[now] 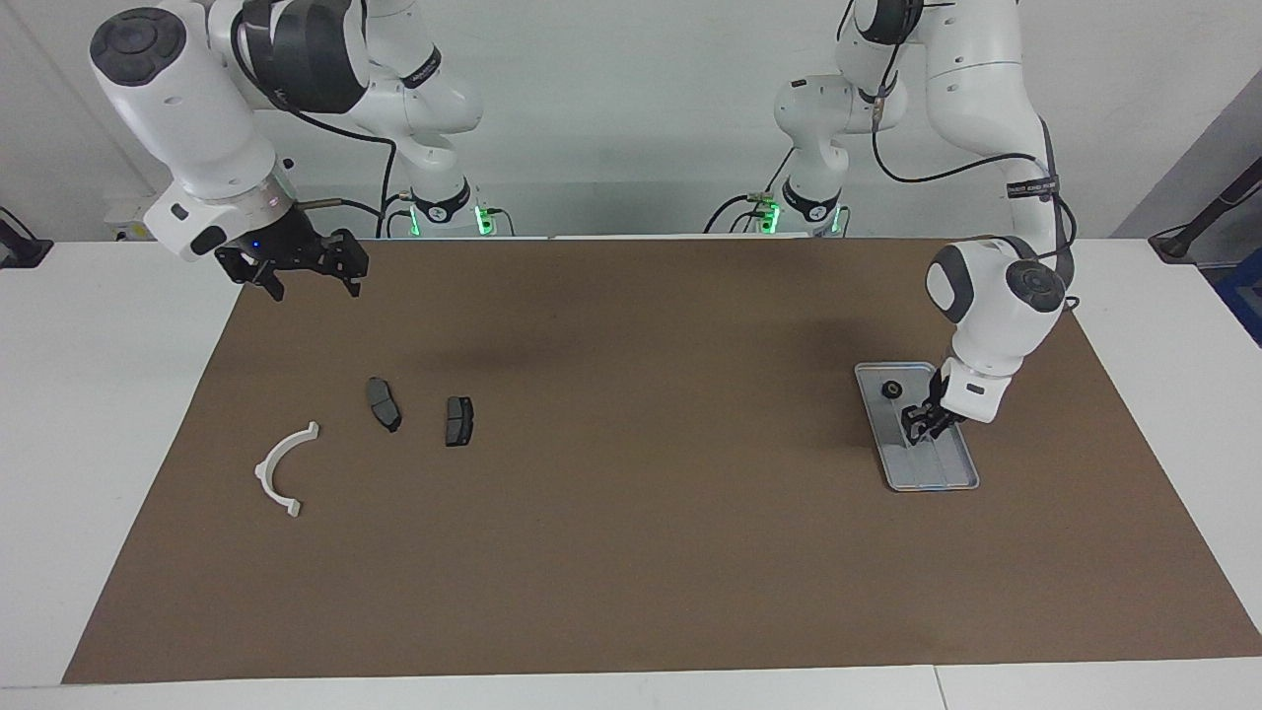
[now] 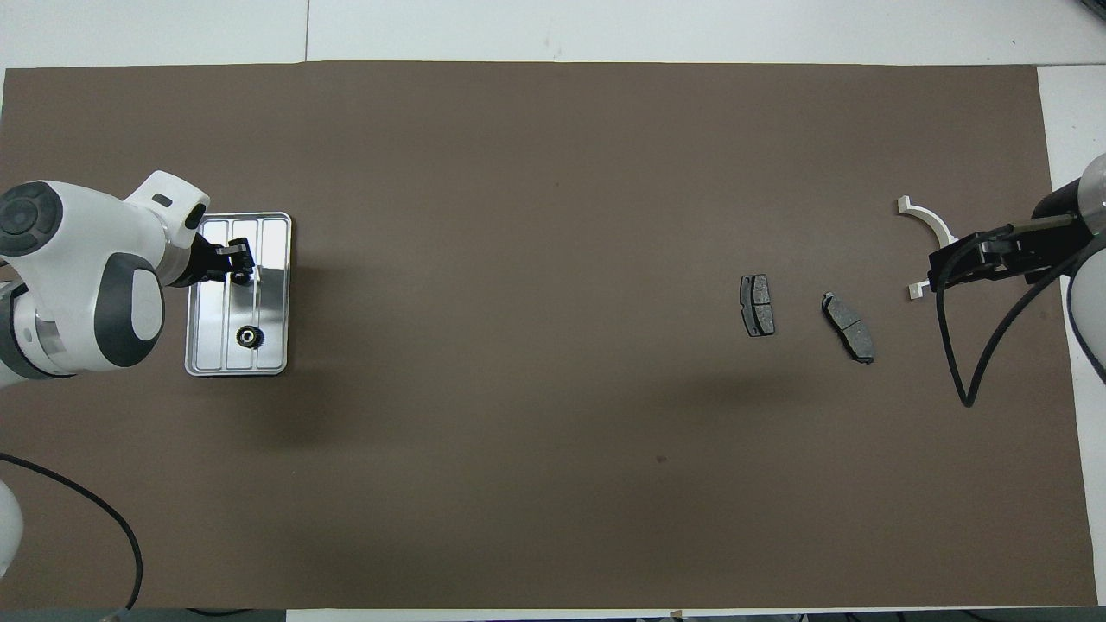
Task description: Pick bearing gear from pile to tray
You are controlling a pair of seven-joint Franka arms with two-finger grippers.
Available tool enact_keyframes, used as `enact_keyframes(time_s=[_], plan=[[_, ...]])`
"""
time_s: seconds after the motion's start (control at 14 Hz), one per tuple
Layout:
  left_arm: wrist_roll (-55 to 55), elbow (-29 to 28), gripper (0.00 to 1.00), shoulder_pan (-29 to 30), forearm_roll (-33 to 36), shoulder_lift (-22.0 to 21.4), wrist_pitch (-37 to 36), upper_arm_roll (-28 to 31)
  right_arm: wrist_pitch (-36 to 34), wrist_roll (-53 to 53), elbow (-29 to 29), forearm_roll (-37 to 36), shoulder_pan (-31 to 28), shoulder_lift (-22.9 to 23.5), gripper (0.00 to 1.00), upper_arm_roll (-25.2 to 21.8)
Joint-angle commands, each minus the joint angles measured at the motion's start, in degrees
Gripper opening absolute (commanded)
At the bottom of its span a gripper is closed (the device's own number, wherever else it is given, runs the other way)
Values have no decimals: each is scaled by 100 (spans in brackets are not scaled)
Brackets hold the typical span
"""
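The silver ribbed tray [image 1: 948, 475] lies toward the left arm's end of the mat and also shows in the overhead view [image 2: 275, 238]. One small black bearing gear [image 1: 892, 389] sits in the tray at the end nearer the robots [image 2: 249, 336]. My left gripper [image 1: 922, 427] is low over the tray's middle [image 2: 238, 264]. The pile lies toward the right arm's end: a white half-ring bracket [image 1: 279, 471] and two dark brake pads [image 1: 384, 403] [image 1: 458, 420]. My right gripper [image 1: 314, 284] is open and empty. It hangs high above the pile.
A brown mat [image 1: 631, 552] covers most of the white table. In the overhead view the right gripper [image 2: 937, 275] overlaps part of the bracket [image 2: 931, 221]. The brake pads [image 2: 757, 304] [image 2: 849, 326] lie beside each other.
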Motion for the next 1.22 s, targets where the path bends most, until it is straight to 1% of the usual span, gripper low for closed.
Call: enact_keyframes(time_s=[0.0, 0.36, 0.5, 0.64, 0.79, 0.86, 0.93, 1.15], plan=[[65, 433, 42, 46, -86, -337, -917, -19, 87, -111, -120, -18, -56, -112, 100, 32], [12, 873, 44, 54, -86, -1206, -2437, -19, 96, -120, -129, -18, -56, -112, 100, 32], [12, 892, 45, 54, -86, -1593, -2808, -19, 96, -111, -129, -18, -56, -121, 100, 32], [21, 883, 46, 54, -86, -1866, -3151, -19, 96, -111, -129, -18, -56, -112, 100, 32], [39, 883, 55, 28, -86, -1999, -3283, -28, 96, -111, -129, -18, -56, -112, 100, 32], [73, 874, 76, 37, -86, -1999, -3232, -19, 96, -111, -129, -18, -56, -112, 100, 32], [126, 857, 100, 63, -86, -1982, -3188, -28, 96, -111, -129, -18, -56, -112, 100, 32], [162, 857, 100, 19, -103, -1955, -3047, -63, 96, -120, -129, -18, -56, -112, 100, 32]])
